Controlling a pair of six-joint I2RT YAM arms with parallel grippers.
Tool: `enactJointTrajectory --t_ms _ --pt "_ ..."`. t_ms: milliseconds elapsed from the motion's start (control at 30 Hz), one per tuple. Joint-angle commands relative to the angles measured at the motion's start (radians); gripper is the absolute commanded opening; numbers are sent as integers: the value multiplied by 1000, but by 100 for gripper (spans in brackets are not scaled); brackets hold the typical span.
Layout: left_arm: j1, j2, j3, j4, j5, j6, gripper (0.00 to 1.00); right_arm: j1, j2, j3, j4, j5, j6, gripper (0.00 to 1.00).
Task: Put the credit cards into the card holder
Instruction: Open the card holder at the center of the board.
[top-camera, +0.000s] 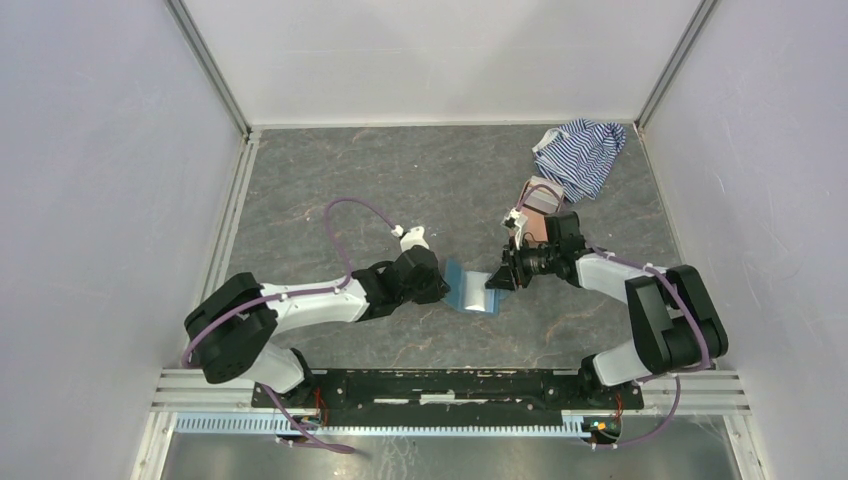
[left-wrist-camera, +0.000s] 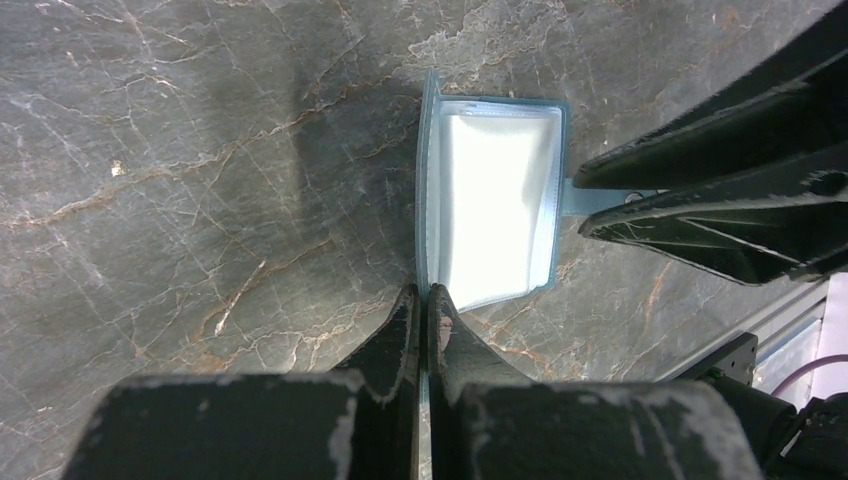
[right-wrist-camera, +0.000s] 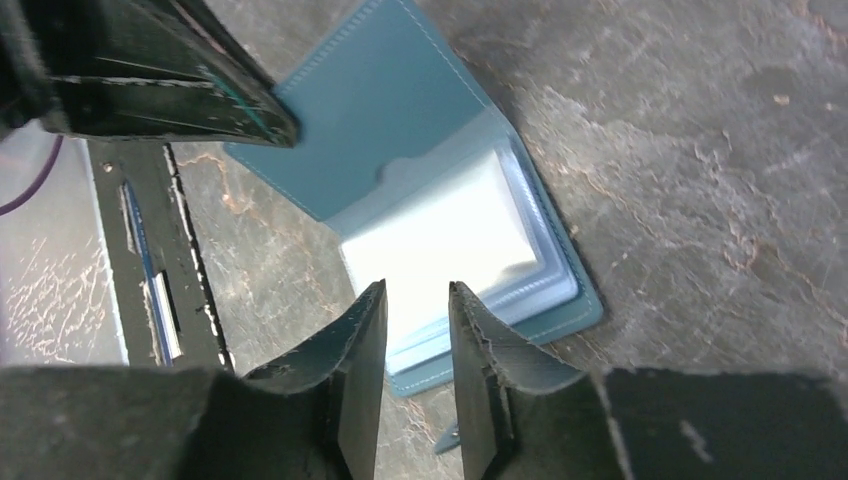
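The card holder lies open on the stone table between both arms, a teal wallet with shiny clear sleeves. My left gripper is shut on the edge of its raised cover flap, which shows as a thin teal line between the fingers. My right gripper hovers over the sleeves' near end, open with a narrow gap and nothing between its fingers. In the top view, a flat pink and grey thing behind the right wrist looks like another open card holder, partly hidden by a cable.
A blue-white striped cloth is bunched at the back right corner. Something pink lies just behind the right gripper. White walls and metal rails close in the table. The left gripper and the right one stand close together.
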Motion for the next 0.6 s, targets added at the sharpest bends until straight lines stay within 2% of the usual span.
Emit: enactJointTrajectory --t_ms 0,333,567 --pt "0 -35 -13 52 10 -36 2 1 41 46 -60 81 -32 37" --pt "2 -56 -50 92 22 -57 2 13 94 47 -37 18 0 48" --pt "5 -40 -88 127 41 -60 2 19 119 44 -26 -20 20 50"
